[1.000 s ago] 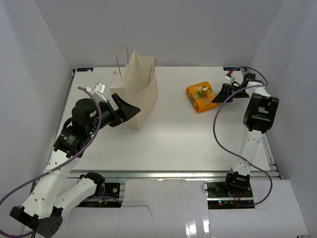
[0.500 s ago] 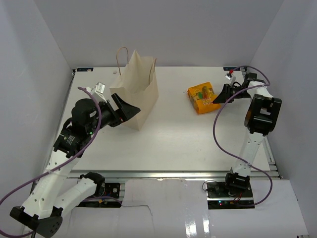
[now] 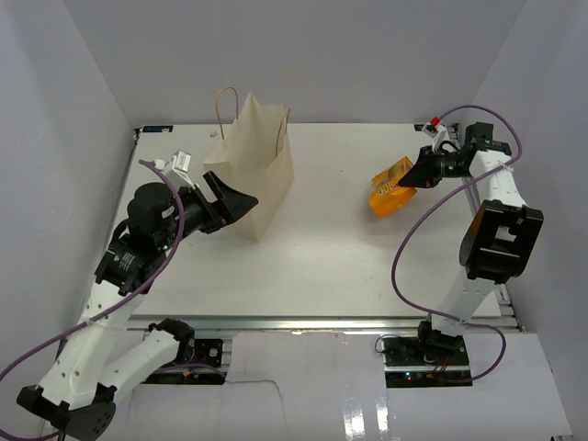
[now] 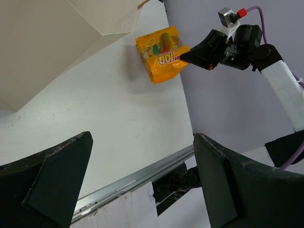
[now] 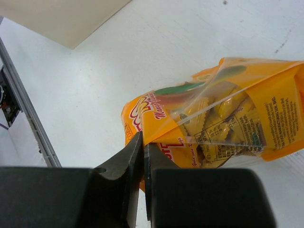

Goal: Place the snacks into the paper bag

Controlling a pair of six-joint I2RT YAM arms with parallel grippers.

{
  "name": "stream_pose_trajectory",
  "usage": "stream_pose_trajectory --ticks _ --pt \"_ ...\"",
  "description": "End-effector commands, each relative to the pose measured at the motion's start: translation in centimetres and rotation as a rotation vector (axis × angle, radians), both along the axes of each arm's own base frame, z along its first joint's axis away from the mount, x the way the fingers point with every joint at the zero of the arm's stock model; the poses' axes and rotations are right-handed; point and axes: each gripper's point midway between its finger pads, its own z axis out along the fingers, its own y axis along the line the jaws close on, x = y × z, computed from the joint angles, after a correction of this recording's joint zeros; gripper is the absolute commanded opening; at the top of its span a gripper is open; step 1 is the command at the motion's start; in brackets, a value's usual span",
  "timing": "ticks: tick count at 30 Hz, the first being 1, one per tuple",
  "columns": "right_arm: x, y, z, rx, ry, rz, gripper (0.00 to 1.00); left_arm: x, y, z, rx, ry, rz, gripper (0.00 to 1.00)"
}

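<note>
Left gripper [image 3: 236, 197] jaws spread wide and empty, just beside upright paper bag [image 3: 262, 170] on table's left half; orange pack [image 3: 390, 187] well right of bag, tilted, one edge pinched by clenched right gripper [image 3: 411, 180].

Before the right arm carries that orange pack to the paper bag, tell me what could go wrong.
1. The right gripper pinches only a thin edge of the orange pack, which hangs tilted, so it could slip out mid-carry.
2. The paper bag stands upright with the left gripper open beside it, not gripping it. A pack clipping the bag on the way in might tip it.
</note>
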Motion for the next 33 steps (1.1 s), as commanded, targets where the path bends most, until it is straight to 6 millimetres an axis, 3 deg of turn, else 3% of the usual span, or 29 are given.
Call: stream_pose_trajectory --ticks 1,6,11,13,14,17,18,19,21,22,25,26,29,33 --pt "-1.5 2.6 5.5 0.044 -0.148 0.077 0.08 -0.2 0.6 2.5 0.002 -0.081 0.013 0.98" --pt "-2.4 4.2 9.8 0.07 -0.222 0.097 0.08 -0.1 1.1 3.7 0.016 -0.126 0.031 0.98" --pt "-4.1 6.7 15.9 0.138 -0.336 0.168 0.08 0.3 2.6 5.9 0.051 -0.189 0.106 0.98" --pt "-4.9 8.3 20.2 0.169 -0.432 0.211 0.08 0.8 3.6 6.5 0.096 -0.208 0.157 0.98" --pt "-5.2 8.8 21.9 0.18 -0.47 0.224 0.08 0.9 4.4 8.0 0.103 -0.241 0.194 0.98" --pt "-6.9 11.1 29.4 0.235 -0.644 0.271 0.08 2.1 6.2 8.9 0.179 -0.252 0.29 0.98" --pt "-8.6 12.6 31.9 0.287 -0.634 0.284 0.08 2.7 7.0 9.7 0.212 -0.262 0.337 0.98" --pt "-8.9 13.2 34.7 0.3 -0.759 0.3 0.08 3.0 7.4 10.0 0.227 -0.265 0.357 0.98" --pt "-9.9 14.1 37.8 0.343 -0.823 0.304 0.08 3.6 7.8 10.4 0.266 -0.266 0.378 0.98" --pt "-10.5 14.9 40.4 0.379 -0.869 0.298 0.08 4.3 8.0 10.9 0.295 -0.27 0.392 0.98" --pt "-10.2 16.9 43.0 0.443 -0.881 0.282 0.08 5.3 8.0 10.3 0.357 -0.246 0.398 0.98" --pt "-11.6 17.8 44.8 0.475 -0.931 0.307 0.08 5.5 8.0 10.1 0.367 -0.24 0.396 0.98" --pt "-11.6 19.4 46.9 0.535 -0.974 0.272 0.08 5.4 8.2 9.0 0.376 -0.219 0.4 0.98" --pt "-12.7 23.6 48.2 0.6 -1.022 0.232 0.08 4.7 8.3 7.8 0.36 -0.195 0.398 0.98"
